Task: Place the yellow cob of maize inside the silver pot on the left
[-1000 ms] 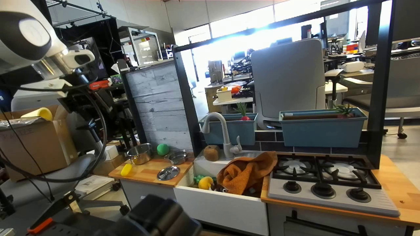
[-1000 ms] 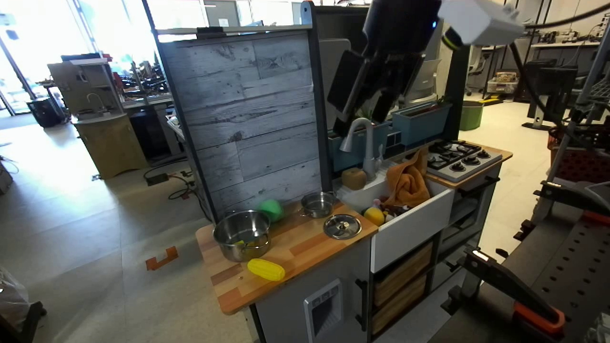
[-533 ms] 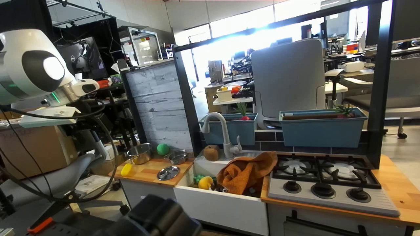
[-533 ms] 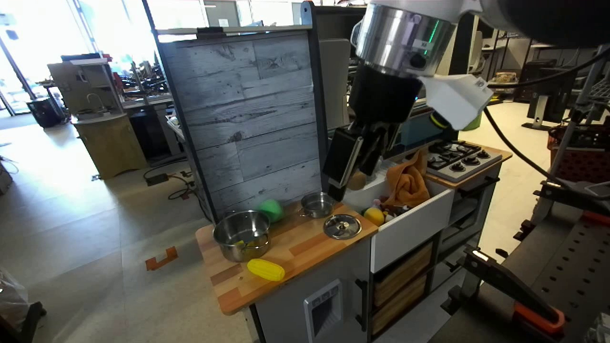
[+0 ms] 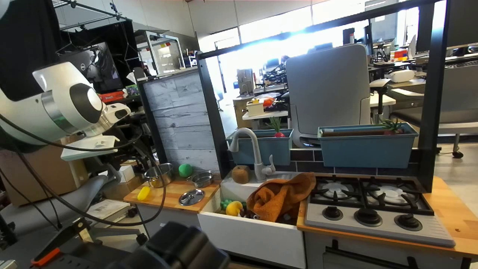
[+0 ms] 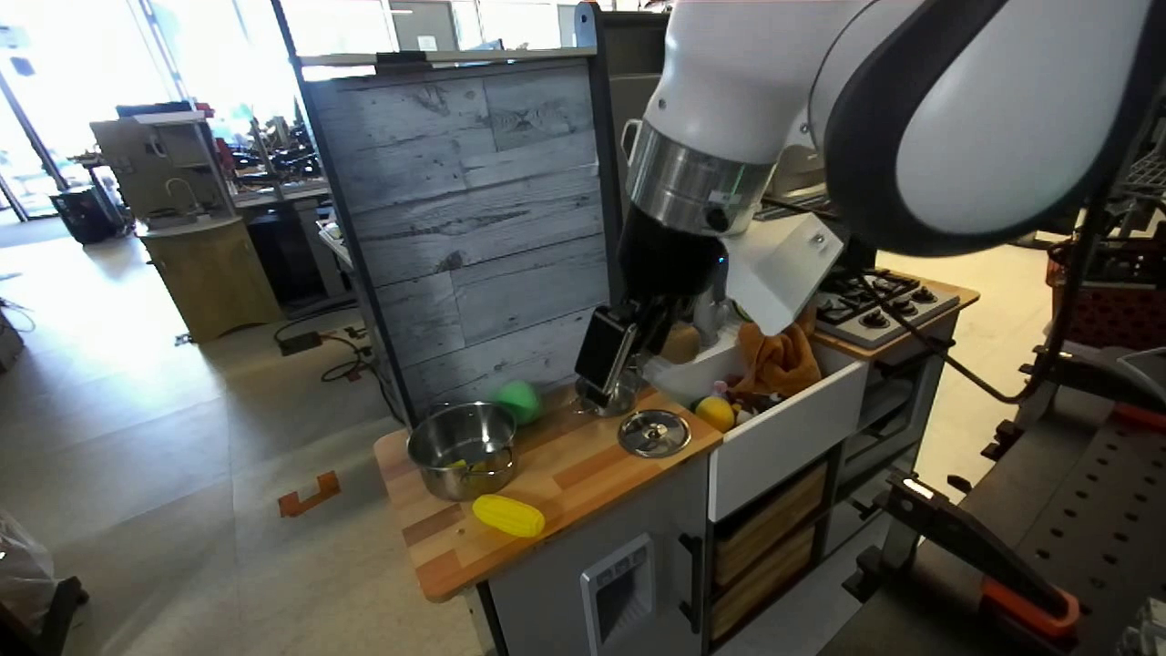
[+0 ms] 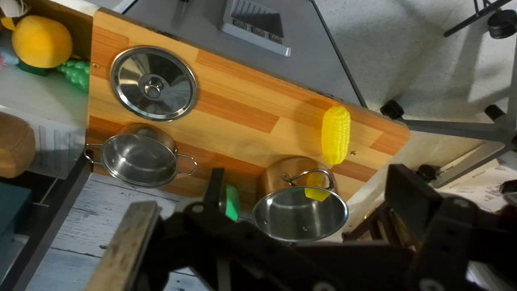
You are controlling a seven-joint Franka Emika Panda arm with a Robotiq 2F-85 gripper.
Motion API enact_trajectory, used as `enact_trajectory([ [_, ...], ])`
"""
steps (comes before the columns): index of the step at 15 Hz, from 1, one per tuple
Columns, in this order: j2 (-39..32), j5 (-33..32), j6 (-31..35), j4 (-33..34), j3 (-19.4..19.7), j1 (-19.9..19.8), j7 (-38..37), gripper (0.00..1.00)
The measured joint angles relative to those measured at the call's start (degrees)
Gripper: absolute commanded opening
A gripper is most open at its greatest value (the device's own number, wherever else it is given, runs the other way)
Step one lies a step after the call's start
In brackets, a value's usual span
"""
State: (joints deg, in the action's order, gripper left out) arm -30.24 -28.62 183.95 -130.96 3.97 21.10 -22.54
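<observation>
The yellow cob of maize lies on the wooden counter near its front edge, beside the large silver pot. Both also show in an exterior view, the cob and the pot. In the wrist view the cob lies just beyond the handle side of the pot. A yellow patch shows inside the pot's rim; I cannot tell what it is. My gripper is above the counter by the smaller pot, apart from the cob. In the wrist view its fingers are spread with nothing between them.
A smaller pot, a lid and a green ball stand on the same counter. A wood-look panel rises behind it. The white sink with faucet and orange towel adjoins, then the stove.
The arm has come down from above the sink area, and my gripper has moved lower and towards the pots. The cob, pots and lid have not moved.
</observation>
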Motion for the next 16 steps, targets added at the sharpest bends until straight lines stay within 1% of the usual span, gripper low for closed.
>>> enact_trajectory([
  [3,-5.4,0.2,0.8,4.6,4.7,5.8,-1.5,1.00],
  [6,-9.9,0.5,0.8,8.7,7.6,10.0,-3.0,1.00],
  [9,-14.0,0.8,0.8,12.5,9.4,12.4,-4.0,1.00],
  [11,-16.3,0.8,0.8,14.7,9.9,12.9,-4.3,1.00],
  [12,-17.3,3.3,0.8,15.6,9.9,12.9,-2.7,1.00],
  [14,-19.3,10.0,0.8,17.3,9.9,13.3,2.9,1.00],
  [16,-21.3,14.1,0.8,19.1,9.9,13.6,6.7,1.00],
])
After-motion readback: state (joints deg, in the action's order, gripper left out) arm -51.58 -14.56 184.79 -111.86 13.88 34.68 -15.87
